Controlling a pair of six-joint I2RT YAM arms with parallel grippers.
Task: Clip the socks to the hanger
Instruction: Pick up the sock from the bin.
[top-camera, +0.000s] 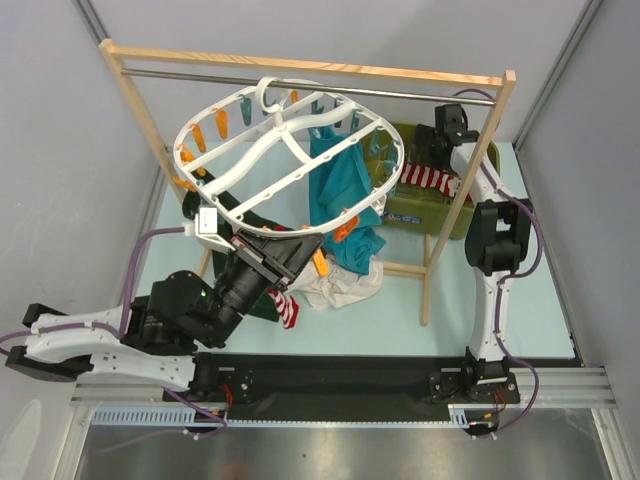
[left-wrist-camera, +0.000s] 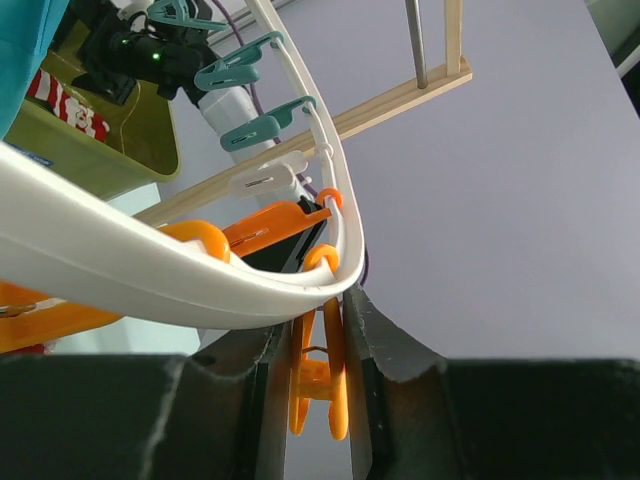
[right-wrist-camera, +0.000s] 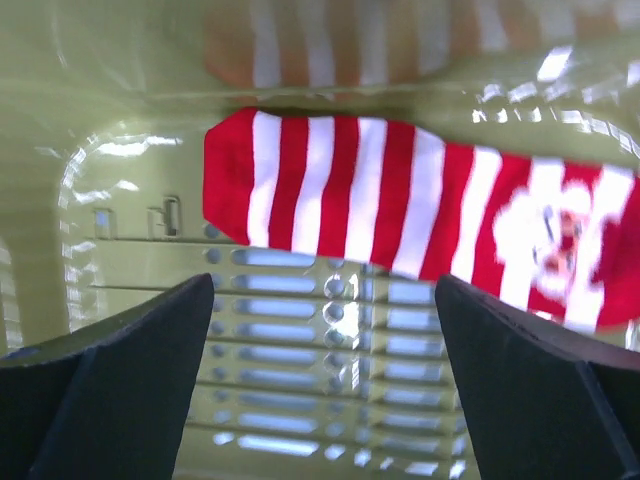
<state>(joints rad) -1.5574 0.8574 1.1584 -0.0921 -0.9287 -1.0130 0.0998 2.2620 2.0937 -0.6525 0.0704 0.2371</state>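
Nearest, beside L arm (top-camera: 100, 345): one striped sock (top-camera: 286, 308). Next, L gripper (left-wrist-camera: 318, 400) fingers (left-wrist-camera: 250, 400) clamped on orange clip (left-wrist-camera: 320, 385) under white hanger (left-wrist-camera: 150, 270) rim. Farthest, R gripper (right-wrist-camera: 325, 340) fingers (right-wrist-camera: 120, 350) spread wide, gripping nothing, just above 2nd sock (right-wrist-camera: 400, 220) in green bin (right-wrist-camera: 130, 180).

grey walls (top-camera: 40, 120) | pale teal tabletop (top-camera: 400, 320) | wooden rack (top-camera: 400, 71) with metal rod (top-camera: 160, 73) | even light

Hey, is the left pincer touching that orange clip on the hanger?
Touching. The left wrist view shows the left pincer shut on the orange clip, both fingers pressed against its sides.
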